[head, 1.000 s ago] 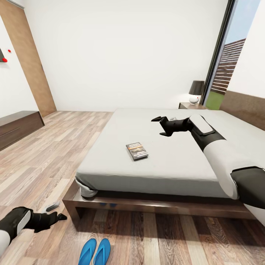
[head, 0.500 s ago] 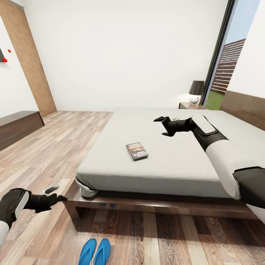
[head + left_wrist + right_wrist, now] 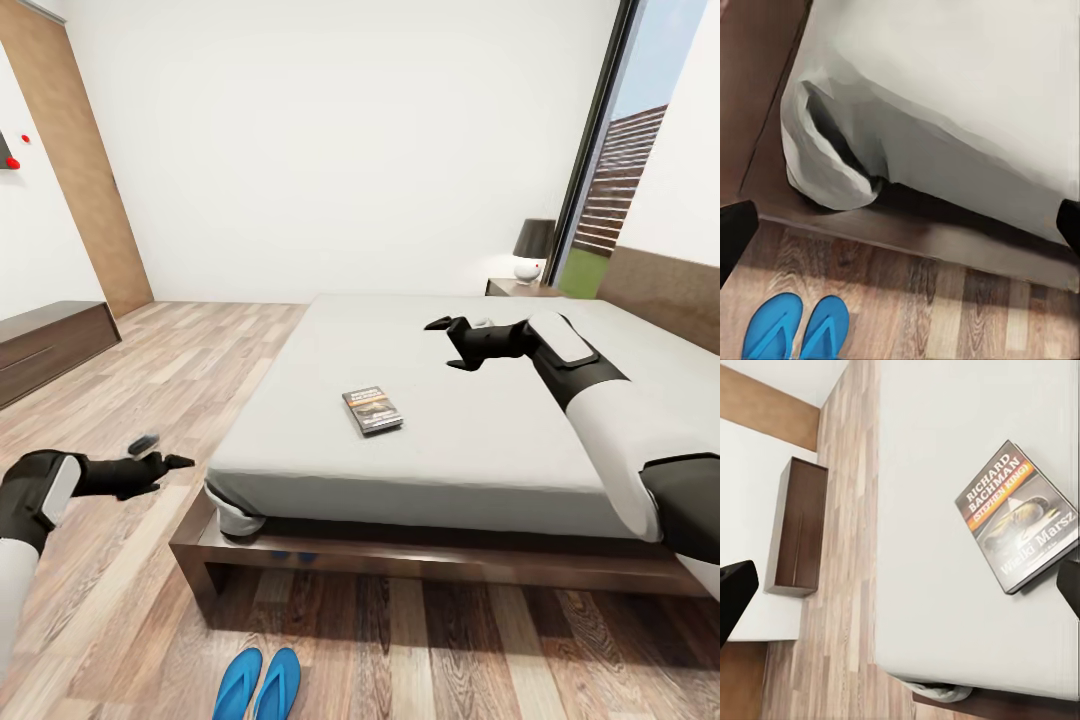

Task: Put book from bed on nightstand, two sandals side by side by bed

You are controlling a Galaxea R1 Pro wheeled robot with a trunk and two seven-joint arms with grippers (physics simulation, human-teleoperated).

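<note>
You get bright, even daylight from the window (soft shadow under the bed); edges stretch slightly.

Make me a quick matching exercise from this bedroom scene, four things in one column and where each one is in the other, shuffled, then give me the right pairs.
Things
1. book
2. sandals
3. lamp
4. right tool

Places
A. on the nightstand at the far side of the bed
B. in the air above the mattress, open
C. flat on the mattress
D. side by side on the wooden floor at the foot of the bed

Pairs: 1-C, 2-D, 3-A, 4-B
</note>
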